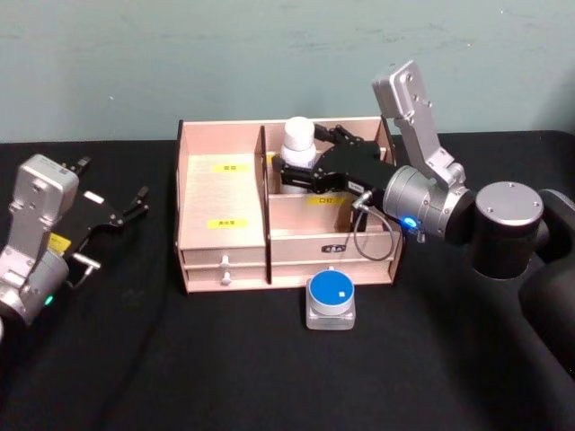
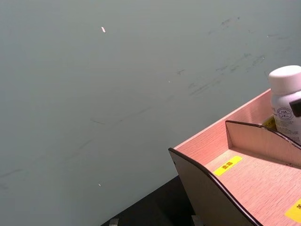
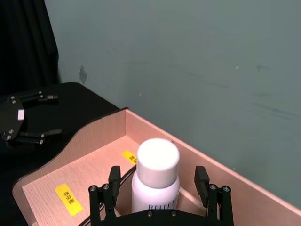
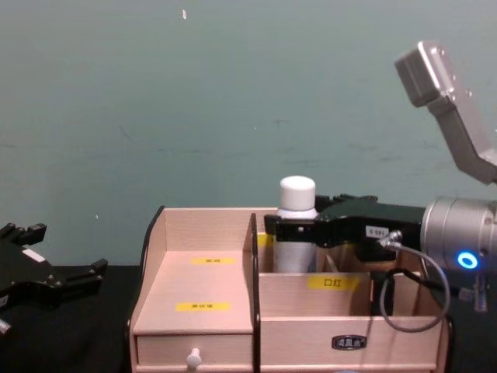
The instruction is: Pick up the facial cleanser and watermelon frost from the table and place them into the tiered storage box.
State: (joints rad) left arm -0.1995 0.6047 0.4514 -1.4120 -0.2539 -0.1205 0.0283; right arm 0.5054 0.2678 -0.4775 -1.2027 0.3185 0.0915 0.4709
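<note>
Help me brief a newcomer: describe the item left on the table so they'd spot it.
Find the wooden tiered storage box on the black table. Before its front drawers, right of centre, stands a clear jar. Its blue top sets it apart from the white bottle in the box, at the right claw.

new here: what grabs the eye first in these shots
The right gripper reaches into the tiered storage box, fingers open around a white bottle standing in a rear compartment. A blue-lidded jar sits before the box; the left gripper hangs open left of it.
</note>
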